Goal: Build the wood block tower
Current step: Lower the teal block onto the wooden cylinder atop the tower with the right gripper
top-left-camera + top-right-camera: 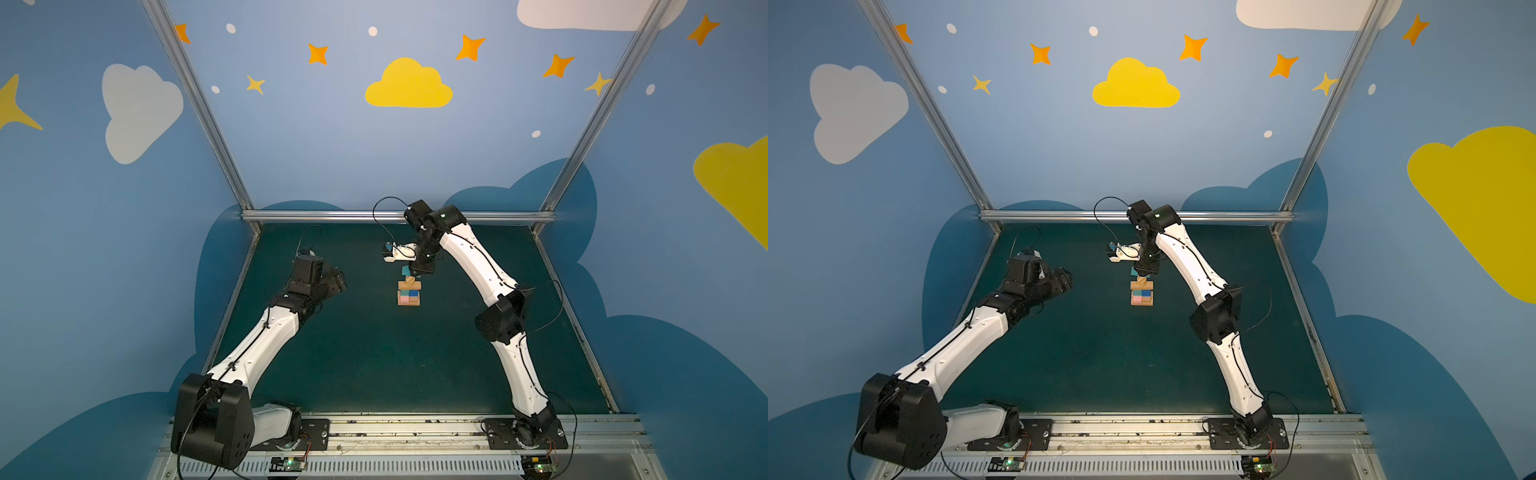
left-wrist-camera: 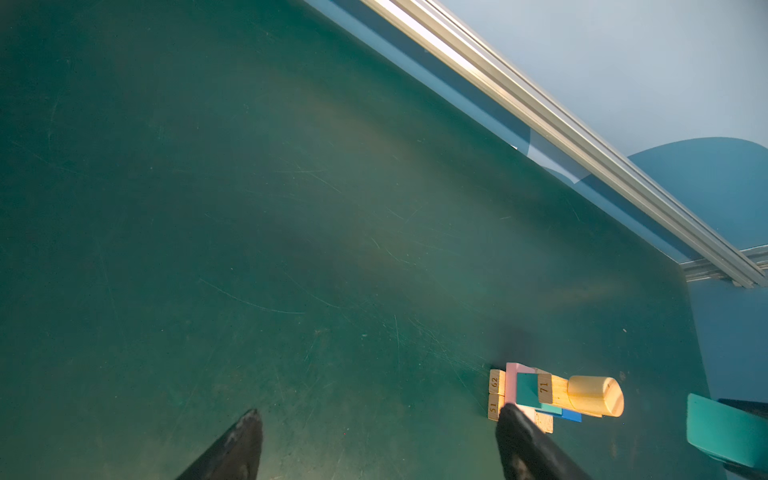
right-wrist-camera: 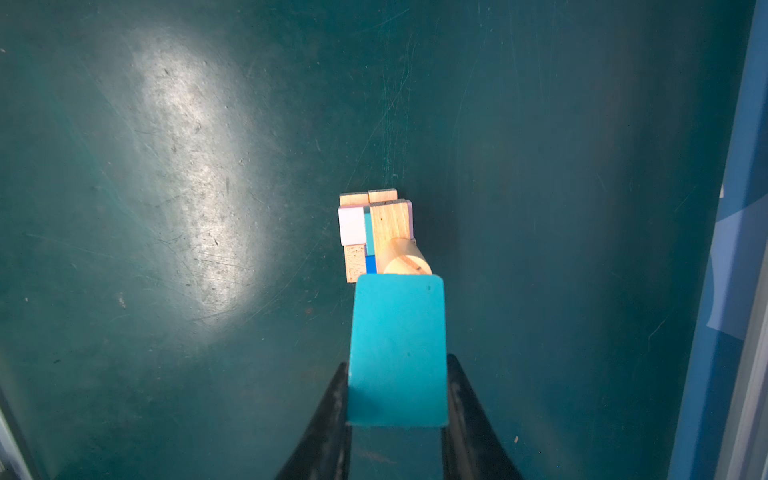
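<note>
Right gripper (image 3: 397, 361) grasps teal house-shaped wooden piece (image 3: 397, 328); left gripper (image 2: 379, 411) released. We should centre it over tan wooden cylinder (image 3: 405, 257), lowering slowly.

Two arms (image 1: 257, 345), one tower (image 1: 409, 293), one teal piece (image 3: 397, 353)

A robot lab cell, decked out like a nursery: blue walls (image 1: 332, 158) painted with clouds (image 1: 409, 85) and stars (image 1: 318, 54), an aluminium frame (image 1: 395, 216), a scuffed green worktop (image 1: 374, 353), and two arms (image 1: 257, 345) bolted to a rail (image 1: 415, 428).
</note>
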`<state>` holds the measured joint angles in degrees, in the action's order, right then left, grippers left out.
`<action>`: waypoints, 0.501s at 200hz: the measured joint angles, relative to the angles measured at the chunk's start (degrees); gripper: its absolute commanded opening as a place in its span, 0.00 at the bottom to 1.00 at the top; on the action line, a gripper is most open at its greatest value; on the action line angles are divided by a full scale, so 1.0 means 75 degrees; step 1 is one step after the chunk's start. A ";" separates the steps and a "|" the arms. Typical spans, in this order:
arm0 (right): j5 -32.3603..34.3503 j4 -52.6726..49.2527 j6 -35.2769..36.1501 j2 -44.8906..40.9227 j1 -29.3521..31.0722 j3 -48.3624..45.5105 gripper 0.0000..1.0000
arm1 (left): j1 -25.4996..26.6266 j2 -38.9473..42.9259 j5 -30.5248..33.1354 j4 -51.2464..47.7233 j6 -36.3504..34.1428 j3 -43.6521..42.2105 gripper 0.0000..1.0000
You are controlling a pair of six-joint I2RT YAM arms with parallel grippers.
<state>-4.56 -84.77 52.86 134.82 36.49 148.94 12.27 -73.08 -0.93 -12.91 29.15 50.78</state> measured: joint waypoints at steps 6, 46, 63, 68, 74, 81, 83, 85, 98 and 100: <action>0.0020 0.0009 0.0012 0.0032 0.0000 0.0003 0.00 | 0.0000 0.0000 0.0000 -0.0003 0.0000 0.0000 0.88; 0.0140 0.0160 0.0015 0.0393 0.0000 0.0012 0.00 | 0.0000 0.0000 0.0009 -0.0020 -0.0035 0.0000 0.88; 0.0172 0.0248 0.0015 0.0504 0.0000 0.0012 0.00 | 0.0000 0.0000 0.0009 -0.0023 -0.0052 0.0000 0.87; 0.0187 0.0271 0.0015 0.0519 0.0000 0.0012 0.00 | 0.0000 0.0000 0.0012 -0.0023 -0.0055 0.0000 0.88; 0.0198 0.0300 0.0015 0.0527 0.0000 0.0012 0.00 | 0.0000 0.0000 0.0012 -0.0023 -0.0055 0.0000 0.87; 0.0207 0.0323 0.0015 0.0533 0.0000 0.0012 0.00 | 0.0000 0.0000 0.0012 -0.0023 -0.0055 0.0000 0.87; 0.0207 0.0332 0.0017 0.0533 0.0000 0.0012 0.00 | 0.0000 0.0000 0.0012 -0.0023 -0.0055 0.0000 0.87; 0.0210 0.0338 0.0017 0.0533 0.0000 0.0012 0.00 | 0.0000 0.0000 0.0012 -0.0023 -0.0055 0.0000 0.88; 0.0221 0.0370 0.0017 0.0533 0.0000 0.0012 0.00 | 0.0000 0.0000 0.0012 -0.0023 -0.0055 0.0000 0.87; 0.0224 0.0373 0.0017 0.0533 0.0000 0.0012 0.00 | 0.0000 0.0000 0.0012 -0.0023 -0.0058 0.0000 0.87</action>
<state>-2.87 -81.97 52.99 138.82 36.49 149.03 12.27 -73.08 -0.84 -13.08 28.71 50.78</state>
